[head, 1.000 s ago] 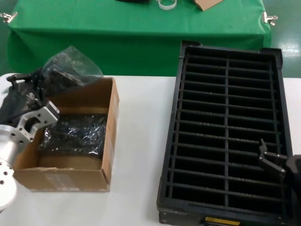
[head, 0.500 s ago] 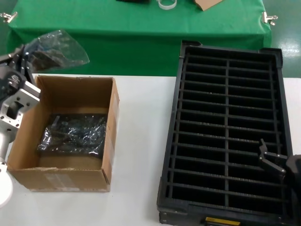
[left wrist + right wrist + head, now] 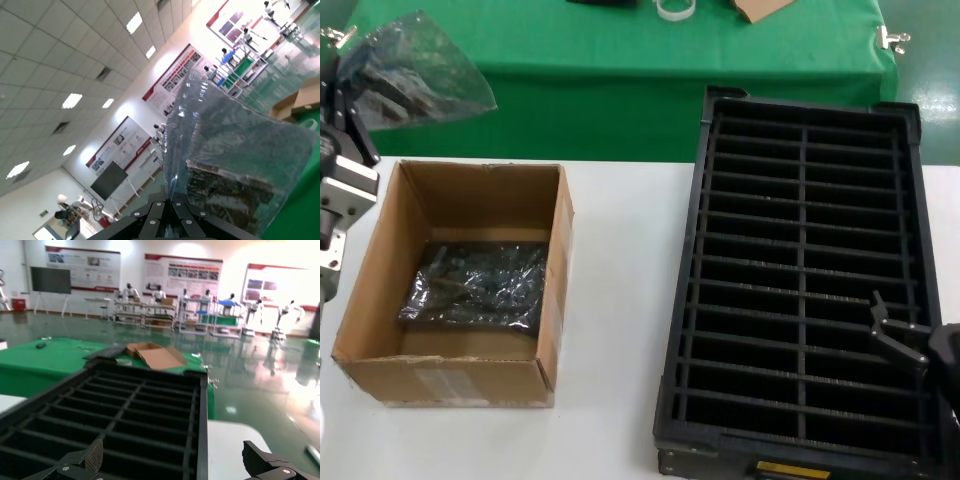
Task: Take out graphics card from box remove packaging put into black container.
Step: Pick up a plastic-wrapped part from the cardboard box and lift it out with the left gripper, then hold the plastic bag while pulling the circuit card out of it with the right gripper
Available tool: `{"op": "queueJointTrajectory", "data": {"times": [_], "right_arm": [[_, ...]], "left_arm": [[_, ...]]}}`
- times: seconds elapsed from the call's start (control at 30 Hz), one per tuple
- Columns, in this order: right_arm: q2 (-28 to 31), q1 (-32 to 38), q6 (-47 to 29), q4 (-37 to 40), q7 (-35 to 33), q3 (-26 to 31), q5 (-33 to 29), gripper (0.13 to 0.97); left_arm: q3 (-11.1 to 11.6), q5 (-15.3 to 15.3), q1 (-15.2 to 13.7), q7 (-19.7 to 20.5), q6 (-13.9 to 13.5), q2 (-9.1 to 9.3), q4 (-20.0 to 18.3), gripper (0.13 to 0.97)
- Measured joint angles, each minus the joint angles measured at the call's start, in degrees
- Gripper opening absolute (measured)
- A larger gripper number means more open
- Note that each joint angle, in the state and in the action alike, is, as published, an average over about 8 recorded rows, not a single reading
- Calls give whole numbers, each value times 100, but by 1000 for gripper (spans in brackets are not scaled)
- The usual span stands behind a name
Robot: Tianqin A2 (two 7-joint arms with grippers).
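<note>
1 bagged graphics card (image 3: 405, 70) | left gripper (image 3: 167, 212) clamps it | long axis tilted

**Right claw spread above the slotted tray**

The right claw (image 3: 175, 465) hangs with its two fingertips (image 3: 82, 460) set wide apart over the near end of the black container (image 3: 135, 415). Its narrow parallel slots lie bare. Beyond it stands a green-covered surface (image 3: 45, 360) bearing an open cardboard piece (image 3: 155, 356).
</note>
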State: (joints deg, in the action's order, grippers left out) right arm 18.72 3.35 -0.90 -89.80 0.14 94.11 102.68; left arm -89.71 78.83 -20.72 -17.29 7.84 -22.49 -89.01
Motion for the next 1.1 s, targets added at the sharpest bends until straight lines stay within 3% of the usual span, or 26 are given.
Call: {"op": "queueJointTrajectory", "data": {"times": [0.1,0.2,0.5,0.83,0.97,1.1], "right_arm": [[270,66,3,-85,48,182,33,966],[551,229,-124,-118,92,377,24,966],[739,1305,-1231,327,-186,881,-120,966],[220,2307,-2613,1038,-965,1155,132,962],[119,2566,-2904,1162,-975,1344,83,948],[-1,2731,-3220,1236,-1035,1460,131,937]], "left_arm": [[184,38,157,-169,-145,42,-310,139],[199,-2,355,-174,-111,-75,-614,139],[-228,-320,1002,341,398,-879,-1175,139],[-1084,-1112,1377,1347,1363,-1926,-971,139],[-1360,-1403,1432,1625,1688,-2192,-808,139],[-1583,-1659,1398,1769,1941,-2333,-598,139]]}}
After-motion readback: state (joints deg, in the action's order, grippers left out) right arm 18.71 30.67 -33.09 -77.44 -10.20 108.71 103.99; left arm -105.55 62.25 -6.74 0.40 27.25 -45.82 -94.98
